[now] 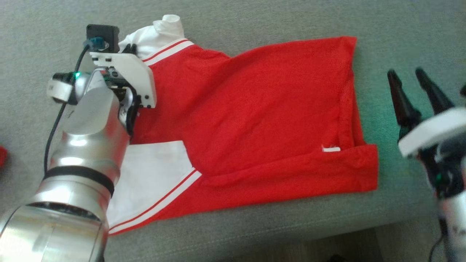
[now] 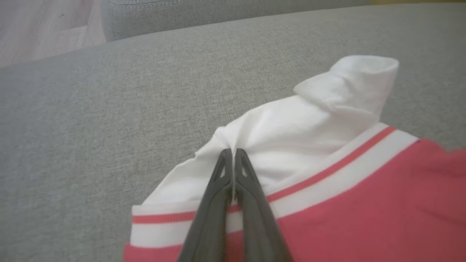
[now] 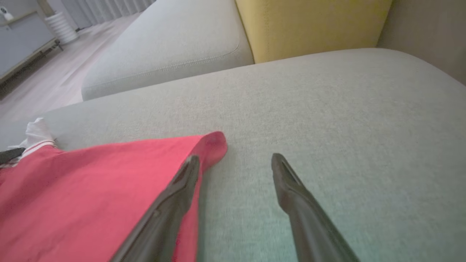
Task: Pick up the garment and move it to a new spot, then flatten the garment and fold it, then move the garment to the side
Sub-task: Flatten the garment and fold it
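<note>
The garment (image 1: 262,109), a red T-shirt with white sleeves and red-and-white trim, lies spread on the grey sofa cushion (image 1: 255,18). My left gripper (image 1: 131,49) is at its upper left sleeve. In the left wrist view that gripper (image 2: 233,152) has its dark fingers pressed together, pinching a pucker of the garment's (image 2: 364,203) white sleeve cloth. My right gripper (image 1: 407,74) hovers just right of the shirt's hem, fingers apart. In the right wrist view the right gripper (image 3: 236,160) is open and holds nothing, its left finger over the corner of the garment (image 3: 72,189).
The cushion's front edge (image 1: 291,233) runs along the bottom of the head view, with floor below it. A small red thing (image 1: 2,156) shows at the left border. A yellow cushion (image 3: 313,25) and a second grey seat (image 3: 164,43) lie beyond.
</note>
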You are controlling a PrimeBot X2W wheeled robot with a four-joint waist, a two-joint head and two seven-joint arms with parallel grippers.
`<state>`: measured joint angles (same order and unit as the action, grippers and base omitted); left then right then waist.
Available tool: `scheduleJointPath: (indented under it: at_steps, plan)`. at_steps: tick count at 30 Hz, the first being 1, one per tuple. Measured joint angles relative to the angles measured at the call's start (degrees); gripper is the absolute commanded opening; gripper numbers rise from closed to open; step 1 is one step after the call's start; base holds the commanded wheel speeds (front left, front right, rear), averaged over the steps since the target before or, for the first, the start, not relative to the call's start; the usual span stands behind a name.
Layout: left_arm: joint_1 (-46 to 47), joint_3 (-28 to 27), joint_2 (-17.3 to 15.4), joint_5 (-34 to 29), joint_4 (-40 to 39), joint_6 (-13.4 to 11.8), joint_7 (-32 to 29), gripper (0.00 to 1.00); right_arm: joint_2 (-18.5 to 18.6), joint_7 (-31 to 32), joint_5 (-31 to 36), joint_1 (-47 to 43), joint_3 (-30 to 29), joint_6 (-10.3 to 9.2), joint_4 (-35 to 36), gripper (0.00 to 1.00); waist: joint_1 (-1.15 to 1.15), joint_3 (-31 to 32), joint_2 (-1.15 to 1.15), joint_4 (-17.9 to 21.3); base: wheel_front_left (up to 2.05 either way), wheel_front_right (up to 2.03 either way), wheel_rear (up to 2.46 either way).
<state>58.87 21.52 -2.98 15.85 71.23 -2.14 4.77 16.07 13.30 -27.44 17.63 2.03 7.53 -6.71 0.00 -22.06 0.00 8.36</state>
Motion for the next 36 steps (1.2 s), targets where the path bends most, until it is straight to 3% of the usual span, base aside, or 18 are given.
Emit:
scheduleJointPath:
  at_steps: [6,18,19,20,21,28,36]
  plan:
    - [0.0,0.7,1.4,0.7,0.0,1.2,4.1,0.00,1.7,0.9,-3.6,12.1,4.6,0.00,-12.5,1.00,0.00,-0.7,0.00,-2.6,0.00,0.00,0.00]
    - [0.0,4.7,1.6,5.1,-3.6,2.7,7.5,0.00,3.5,4.4,-7.3,24.5,12.7,0.00,-34.2,1.00,0.00,-1.8,0.00,-5.9,0.00,0.00,0.00]
    - [-0.1,5.3,1.6,5.5,-4.1,2.6,7.8,0.00,3.8,4.7,-7.6,25.0,13.6,0.00,-34.9,0.69,0.00,-1.8,0.00,-6.0,0.00,0.00,0.00]
    - [-0.2,5.7,1.6,6.1,-4.6,2.6,8.0,0.00,4.4,5.0,-8.1,25.6,14.5,0.00,-35.6,0.22,0.00,-1.8,0.00,-6.2,0.00,0.00,0.00]
    - [-0.3,5.9,1.6,6.6,-5.0,2.6,8.1,0.00,4.7,5.4,-8.7,26.3,15.1,0.00,-36.2,0.00,0.00,-1.8,0.00,-6.3,0.00,0.00,0.00]
    - [-3.1,5.7,1.6,8.8,-9.2,1.0,9.5,0.00,6.0,-2.7,-12.0,26.9,17.3,0.00,-36.1,0.00,0.00,-0.6,0.00,-6.9,0.00,0.00,0.00]
    - [-11.5,1.0,0.0,6.7,-30.2,-1.9,9.5,0.00,9.5,-11.9,-15.0,25.1,18.7,0.00,-29.1,0.00,0.00,1.4,0.00,-7.1,0.00,0.00,0.00]
